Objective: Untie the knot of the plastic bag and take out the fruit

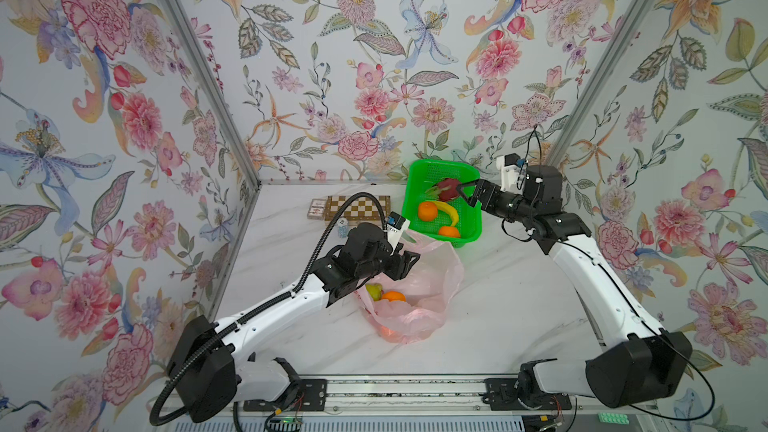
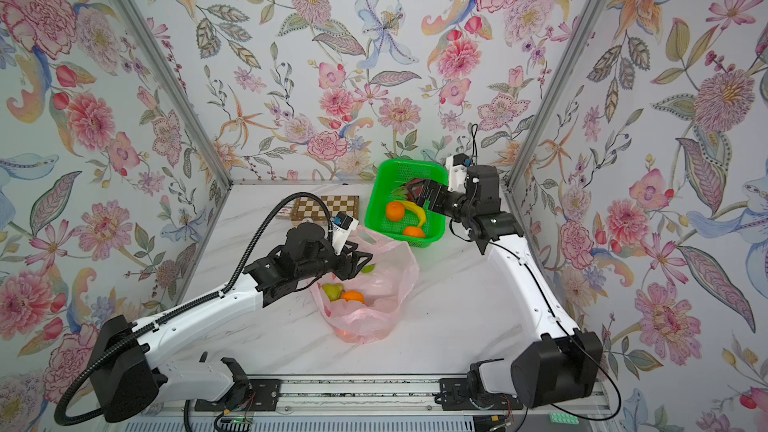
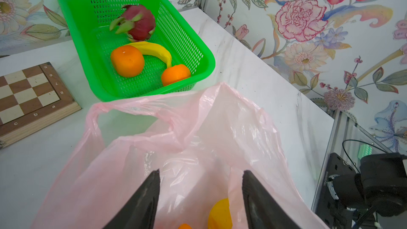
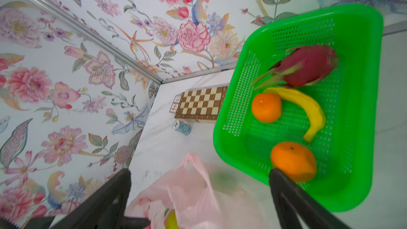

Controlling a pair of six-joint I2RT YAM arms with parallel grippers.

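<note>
The pink plastic bag (image 1: pixel 432 280) lies open on the marble table, its handle loop (image 3: pixel 97 115) loose; no knot shows. Inside it sit an orange (image 1: pixel 392 296) and a yellow-green fruit (image 1: pixel 374 290). My left gripper (image 1: pixel 409 261) hovers at the bag's mouth, its jaws partly apart with only thin film (image 3: pixel 198 133) between them. The green basket (image 1: pixel 415 176) behind holds a dragon fruit (image 1: pixel 446 188), two oranges (image 1: pixel 428 211) and a banana (image 1: pixel 451 210). My right gripper (image 1: pixel 465 195) is open above the basket, next to the dragon fruit, holding nothing.
A chessboard (image 1: pixel 357 207), a small card box (image 1: pixel 316 209) and a blue stack of chips (image 1: pixel 342 228) lie at the back left of the table. Floral walls with metal posts close in three sides. A rail (image 1: pixel 395 392) runs along the front.
</note>
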